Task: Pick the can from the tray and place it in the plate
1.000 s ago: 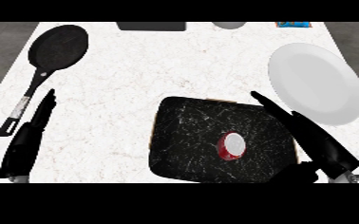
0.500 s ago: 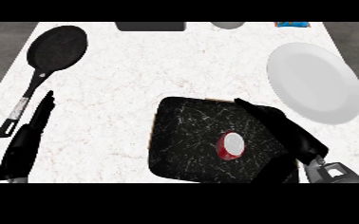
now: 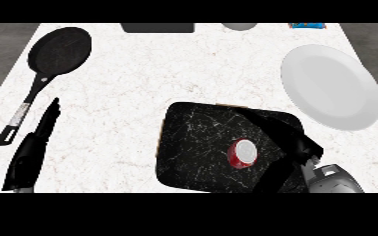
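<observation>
Two hands show. Left hand rests released on the bench, fingers straight, the pan beyond it. Can stands upright on the tray, between the fingers and thumb of the released right hand. Plate lies beyond that hand.

Only one cam here, the head view: sits up high and looks steeply down at the white bench, pretty close in. The left hand and right hand poke in from the bottom edge, bench's far edge up top.
</observation>
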`<action>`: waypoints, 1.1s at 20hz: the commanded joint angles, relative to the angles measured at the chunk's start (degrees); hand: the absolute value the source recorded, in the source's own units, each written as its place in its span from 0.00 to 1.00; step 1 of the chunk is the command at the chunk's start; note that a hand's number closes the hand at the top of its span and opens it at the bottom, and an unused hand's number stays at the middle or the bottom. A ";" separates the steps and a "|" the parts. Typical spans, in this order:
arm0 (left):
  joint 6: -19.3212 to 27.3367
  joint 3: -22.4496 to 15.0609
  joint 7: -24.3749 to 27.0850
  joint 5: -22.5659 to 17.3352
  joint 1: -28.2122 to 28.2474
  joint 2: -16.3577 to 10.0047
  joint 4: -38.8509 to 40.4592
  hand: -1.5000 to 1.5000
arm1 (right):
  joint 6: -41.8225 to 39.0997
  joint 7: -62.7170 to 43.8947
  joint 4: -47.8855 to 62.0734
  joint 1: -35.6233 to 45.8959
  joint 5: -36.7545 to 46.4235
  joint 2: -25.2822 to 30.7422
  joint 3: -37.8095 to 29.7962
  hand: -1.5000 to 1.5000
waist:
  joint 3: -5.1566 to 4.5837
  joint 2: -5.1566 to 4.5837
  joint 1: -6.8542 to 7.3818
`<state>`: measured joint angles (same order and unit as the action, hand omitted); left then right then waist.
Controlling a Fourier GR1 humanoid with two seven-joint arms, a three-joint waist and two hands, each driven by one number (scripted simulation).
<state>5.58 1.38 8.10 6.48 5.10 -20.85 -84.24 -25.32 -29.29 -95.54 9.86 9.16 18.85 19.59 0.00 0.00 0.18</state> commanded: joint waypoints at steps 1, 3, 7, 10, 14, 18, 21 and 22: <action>-0.80 1.31 -0.42 1.68 -2.30 1.14 1.35 0.50 | 0.12 3.47 4.68 0.16 6.30 -3.00 0.69 0.00 | 0.00 -0.01 -0.05; -1.86 1.26 -5.24 1.79 -0.73 1.52 -4.52 0.50 | -1.78 -0.77 0.46 -0.25 3.17 -4.29 -1.93 0.00 | 0.00 0.04 -0.07; -1.80 4.32 1.33 2.55 -2.38 2.39 2.39 0.50 | -3.22 5.56 1.61 -4.49 5.56 -3.05 -2.91 0.00 | 0.00 0.02 -0.19; -2.33 2.28 -3.62 4.22 1.24 3.23 -5.29 0.50 | -2.14 9.73 8.60 -1.32 9.38 -5.82 -1.52 0.00 | 0.02 0.02 0.09; -3.92 4.08 0.81 3.89 0.99 3.95 -1.50 0.50 | -0.24 11.43 8.98 -1.40 10.38 -9.66 -1.75 1.00 | 0.01 0.02 0.01; -4.22 4.48 -2.48 5.32 2.15 4.44 -5.53 0.50 | 1.18 15.63 12.75 0.57 13.54 -9.79 -4.03 1.00 | 0.01 0.02 0.12; -5.03 4.86 -0.16 4.81 -0.17 3.97 -1.45 0.50 | -1.93 23.09 16.35 0.89 13.13 1.20 -10.67 1.00 | 0.04 -0.20 0.19; -3.55 4.30 -2.70 5.07 -0.90 5.23 -2.83 0.50 | -5.63 25.05 13.54 0.96 11.35 10.17 -15.76 1.00 | 0.15 -0.32 -0.74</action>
<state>1.04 6.11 6.43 11.11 4.79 -16.67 -86.75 -27.24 -11.60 -84.81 9.05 20.84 15.99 12.22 0.05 -0.01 0.09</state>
